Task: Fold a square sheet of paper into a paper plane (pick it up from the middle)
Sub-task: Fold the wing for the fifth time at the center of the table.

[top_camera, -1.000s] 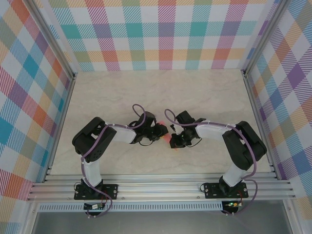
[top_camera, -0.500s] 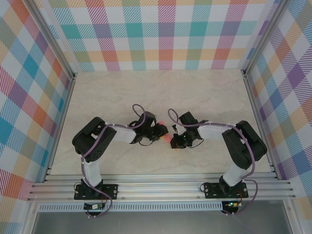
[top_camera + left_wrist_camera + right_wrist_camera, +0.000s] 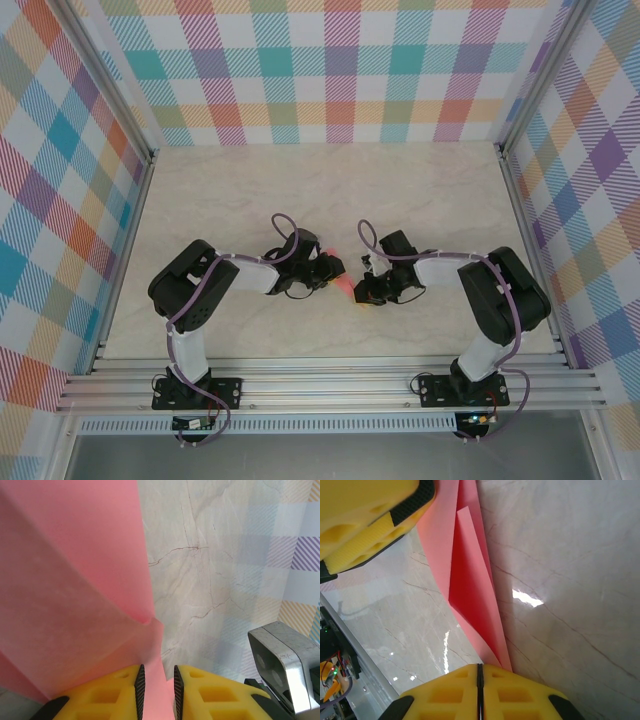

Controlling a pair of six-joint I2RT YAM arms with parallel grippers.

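The salmon-pink sheet of paper (image 3: 343,287), folded into a long narrow shape with layered flaps, lies low over the table between my two grippers. My left gripper (image 3: 333,272) is part open over one end of it. In the left wrist view the paper (image 3: 75,580) runs up from between the left gripper (image 3: 156,690) pads. My right gripper (image 3: 362,295) is shut, its pads pressed together. In the right wrist view the paper (image 3: 470,595) tapers down and slips under the right gripper (image 3: 480,680), just right of the seam. The left gripper's yellow fingers (image 3: 370,515) are over the far end.
The marble-look tabletop (image 3: 320,190) stretches away behind the grippers, enclosed by plaid walls and aluminium rails (image 3: 330,380) at the near edge. The right arm's grey camera housing (image 3: 285,660) sits close to my left gripper.
The right arm's wrist has swung to the right and its gripper has shifted slightly along the paper. The left arm has stayed still over the paper.
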